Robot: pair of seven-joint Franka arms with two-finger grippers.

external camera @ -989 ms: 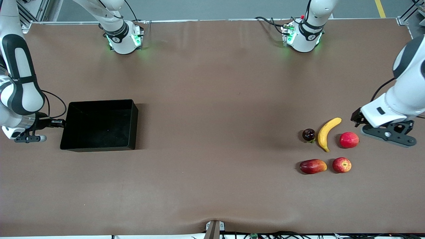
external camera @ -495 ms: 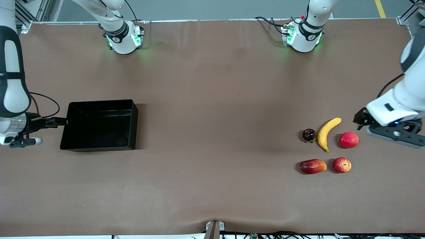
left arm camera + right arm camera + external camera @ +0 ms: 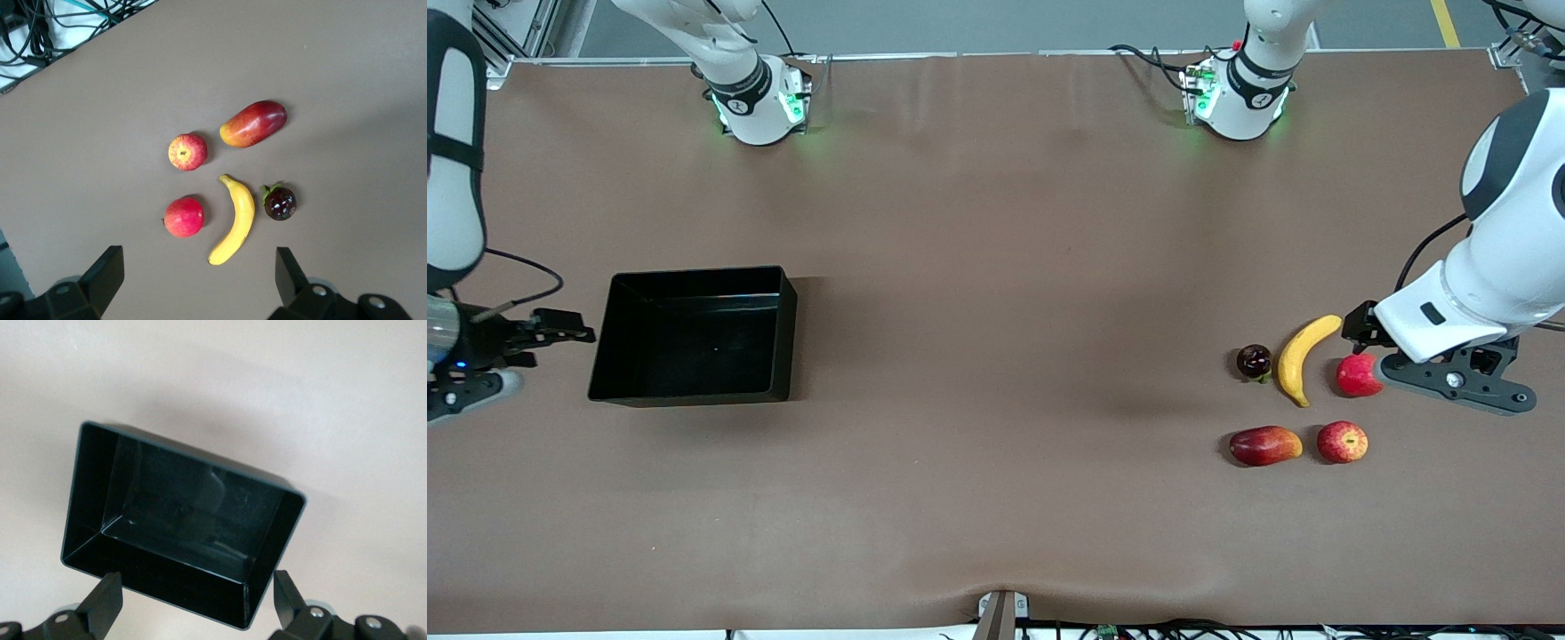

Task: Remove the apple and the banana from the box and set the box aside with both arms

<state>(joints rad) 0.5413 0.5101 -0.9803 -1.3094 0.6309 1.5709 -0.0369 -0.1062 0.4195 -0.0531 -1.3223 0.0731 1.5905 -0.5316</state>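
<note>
The black box (image 3: 694, 347) lies toward the right arm's end of the table and is empty; it also shows in the right wrist view (image 3: 187, 520). My right gripper (image 3: 560, 325) is open beside its end wall, and in the right wrist view (image 3: 195, 603) its fingers flank that wall from above. The yellow banana (image 3: 1303, 356) and the streaked red apple (image 3: 1342, 442) lie toward the left arm's end. My left gripper (image 3: 1359, 331) is open and empty, over the table beside the banana (image 3: 237, 220). The apple (image 3: 187, 151) and the left gripper (image 3: 197, 283) show in the left wrist view.
A plain pinkish-red round fruit (image 3: 1356, 375) sits beside the banana, partly covered by my left hand. A red-and-yellow mango-like fruit (image 3: 1264, 445) lies beside the apple. A small dark purple fruit (image 3: 1254, 360) is beside the banana, toward the table's middle. Brown table (image 3: 996, 356).
My left gripper shifted a little toward the fruits, now overlapping the pinkish-red fruit. My right gripper rose well up and opened. Box and fruits have not moved.
</note>
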